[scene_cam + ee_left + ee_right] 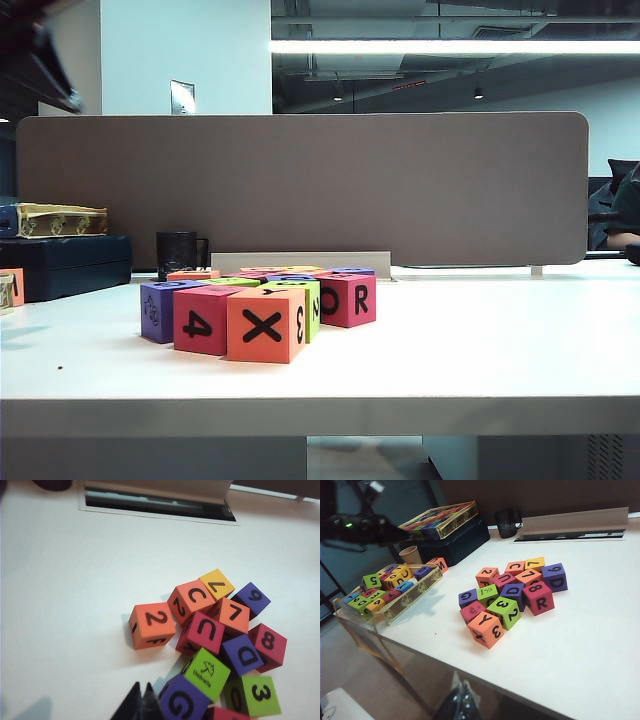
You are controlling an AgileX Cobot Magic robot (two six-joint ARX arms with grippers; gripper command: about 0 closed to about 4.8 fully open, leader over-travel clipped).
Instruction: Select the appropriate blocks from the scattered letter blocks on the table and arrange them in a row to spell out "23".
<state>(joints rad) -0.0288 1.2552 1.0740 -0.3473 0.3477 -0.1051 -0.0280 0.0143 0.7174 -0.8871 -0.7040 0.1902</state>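
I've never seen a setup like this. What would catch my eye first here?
A bright huddle of foam letter blocks sits mid-table on the white table, before a brown partition panel. An orange block marked 2 sits at the huddle's edge, and a green block marked 3 lies in it. The shut left gripper hovers near the blocks; the right gripper, also shut, hangs off the table's front.

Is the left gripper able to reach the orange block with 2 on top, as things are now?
Probably yes. The orange 2 block sits at the cluster's edge with bare table on its outer sides. The left gripper hovers shut nearby, with nothing between; only the orange C block and the red U block crowd one side.
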